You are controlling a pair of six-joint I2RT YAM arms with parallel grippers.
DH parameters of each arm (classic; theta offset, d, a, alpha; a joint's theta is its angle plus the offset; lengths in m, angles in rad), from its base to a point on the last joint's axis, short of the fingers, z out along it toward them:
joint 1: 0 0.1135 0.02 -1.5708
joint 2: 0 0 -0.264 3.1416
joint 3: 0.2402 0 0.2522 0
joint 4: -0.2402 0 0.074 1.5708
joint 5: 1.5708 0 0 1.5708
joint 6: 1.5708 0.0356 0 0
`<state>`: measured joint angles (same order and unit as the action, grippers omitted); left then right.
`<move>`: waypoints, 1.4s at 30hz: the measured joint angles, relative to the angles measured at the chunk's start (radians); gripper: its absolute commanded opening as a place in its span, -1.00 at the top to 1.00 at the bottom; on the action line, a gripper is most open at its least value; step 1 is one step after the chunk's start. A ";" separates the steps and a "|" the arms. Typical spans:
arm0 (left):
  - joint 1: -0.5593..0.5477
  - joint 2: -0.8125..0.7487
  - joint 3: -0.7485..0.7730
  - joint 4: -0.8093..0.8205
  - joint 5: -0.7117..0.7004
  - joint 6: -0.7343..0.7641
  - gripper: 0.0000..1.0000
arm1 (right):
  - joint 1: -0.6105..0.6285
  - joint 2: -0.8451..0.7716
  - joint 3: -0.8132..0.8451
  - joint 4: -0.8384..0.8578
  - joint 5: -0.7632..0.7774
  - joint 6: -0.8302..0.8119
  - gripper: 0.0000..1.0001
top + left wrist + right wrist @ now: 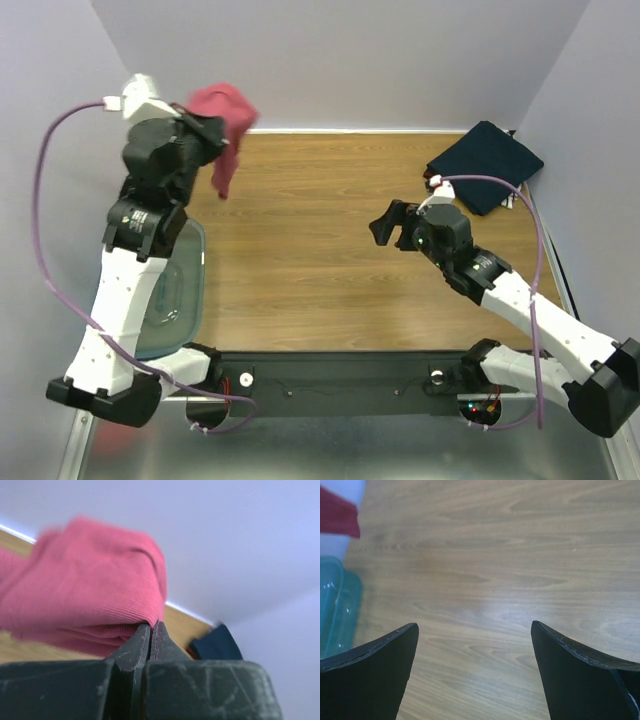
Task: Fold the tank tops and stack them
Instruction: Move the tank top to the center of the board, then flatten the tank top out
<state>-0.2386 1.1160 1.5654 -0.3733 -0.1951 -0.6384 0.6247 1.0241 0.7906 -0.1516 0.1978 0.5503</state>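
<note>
My left gripper (222, 125) is raised high at the back left and shut on the red tank top (228, 120), which hangs bunched from the jaws. In the left wrist view the red tank top (85, 590) fills the left half, pinched between the closed fingertips of my left gripper (152, 625). The navy tank top (486, 152) lies folded at the back right corner of the table, and its corner shows in the left wrist view (215, 644). My right gripper (392, 222) is open and empty above the table's middle right; in its wrist view my right gripper (475, 630) shows only bare wood between the jaws.
A translucent teal plastic bin (190, 300) stands at the table's left edge beside the left arm, and its corner shows in the right wrist view (337, 607). Grey walls close in the back and both sides. Purple cables loop off both arms.
</note>
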 measured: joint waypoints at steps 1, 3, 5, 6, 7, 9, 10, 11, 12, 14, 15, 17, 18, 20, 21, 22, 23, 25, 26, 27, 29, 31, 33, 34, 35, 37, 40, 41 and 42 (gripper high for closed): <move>-0.092 0.015 0.019 0.003 -0.022 0.004 1.00 | 0.000 -0.014 0.009 -0.004 0.020 -0.001 -1.00; -0.196 0.030 0.019 0.005 -0.043 0.007 1.00 | 0.000 -0.040 0.023 -0.006 0.063 -0.002 -1.00; -0.285 0.032 -0.032 0.034 -0.061 0.002 0.90 | 0.000 -0.065 0.027 -0.006 0.099 -0.003 -1.00; -0.315 0.021 -0.091 0.067 -0.064 -0.001 0.78 | 0.000 -0.077 0.027 -0.008 0.114 -0.003 -1.00; -0.344 0.002 -0.185 0.100 -0.061 -0.017 0.65 | 0.000 -0.085 0.027 -0.012 0.130 -0.003 -1.00; -0.377 -0.035 -0.382 0.184 -0.056 -0.050 0.32 | 0.000 -0.092 0.027 -0.019 0.147 0.000 -1.00; -0.385 -0.048 -0.462 0.209 -0.050 -0.066 0.25 | 0.000 -0.095 0.021 -0.020 0.157 0.004 -1.00; -0.395 -0.063 -0.602 0.242 -0.037 -0.091 0.14 | 0.000 -0.097 0.012 -0.018 0.163 0.006 -1.00; -0.401 -0.064 -0.673 0.254 -0.027 -0.108 0.09 | 0.000 -0.100 -0.008 -0.023 0.170 0.013 -1.00; -0.408 -0.061 -0.859 0.282 -0.004 -0.142 -0.01 | 0.000 -0.098 -0.042 -0.024 0.172 0.023 -1.00; -0.408 -0.061 -0.917 0.283 0.002 -0.155 -0.02 | 0.000 -0.093 -0.063 -0.029 0.171 0.027 -1.00; -0.408 -0.074 -0.994 0.286 0.003 -0.170 -0.02 | 0.000 -0.064 -0.091 -0.034 0.160 0.039 -1.00; -0.407 -0.085 -1.014 0.287 0.003 -0.179 -0.01 | 0.000 -0.043 -0.105 -0.034 0.152 0.048 -0.99; -0.407 -0.110 -1.019 0.307 -0.006 -0.184 0.03 | 0.000 0.002 -0.130 -0.036 0.131 0.065 -0.96; -0.407 -0.116 -1.017 0.332 -0.009 -0.183 0.05 | 0.000 0.025 -0.138 -0.035 0.122 0.072 -0.93; -0.407 -0.115 -1.006 0.352 -0.013 -0.183 0.06 | 0.000 0.048 -0.144 -0.033 0.112 0.080 -0.90; -0.407 -0.103 -0.993 0.374 -0.015 -0.182 0.08 | 0.000 0.076 -0.153 -0.025 0.097 0.092 -0.86; -0.407 -0.057 -0.972 0.411 -0.011 -0.175 0.08 | 0.000 0.110 -0.169 -0.006 0.071 0.106 -0.83; -0.407 -0.020 -0.959 0.435 0.000 -0.166 0.07 | 0.000 0.118 -0.178 0.005 0.060 0.114 -0.83; -0.407 0.011 -0.951 0.453 0.013 -0.159 0.07 | 0.000 0.124 -0.186 0.015 0.051 0.122 -0.82; -0.408 0.098 -0.926 0.473 0.037 -0.132 0.07 | 0.001 0.136 -0.202 0.033 0.039 0.136 -0.79; -0.410 0.183 -0.885 0.473 0.056 -0.103 0.07 | 0.003 0.153 -0.204 0.050 0.031 0.150 -0.72; -0.415 0.256 -0.830 0.473 0.068 -0.071 0.07 | 0.005 0.165 -0.204 0.069 0.024 0.162 -0.62; -0.418 0.280 -0.805 0.470 0.071 -0.055 0.07 | 0.005 0.168 -0.204 0.079 0.020 0.166 -0.52; -0.422 0.298 -0.779 0.472 0.073 -0.044 0.07 | 0.005 0.168 -0.204 0.087 0.017 0.169 -0.47; -0.435 0.323 -0.727 0.472 0.075 -0.020 0.09 | 0.005 0.168 -0.203 0.108 0.011 0.181 -0.32; -0.443 0.323 -0.710 0.483 0.074 -0.009 0.10 | 0.008 0.182 -0.190 0.125 0.002 0.193 -0.12; -0.445 0.323 -0.710 0.484 0.074 -0.008 0.10 | 0.011 0.196 -0.180 0.132 0.001 0.198 -0.09; -0.446 0.323 -0.710 0.479 0.074 -0.008 0.10 | 0.014 0.219 -0.168 0.145 -0.005 0.201 -0.09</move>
<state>-0.6849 1.4391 0.8558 0.1055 -0.1207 -0.6468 0.6384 1.2434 0.6228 -0.0067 0.1925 0.7517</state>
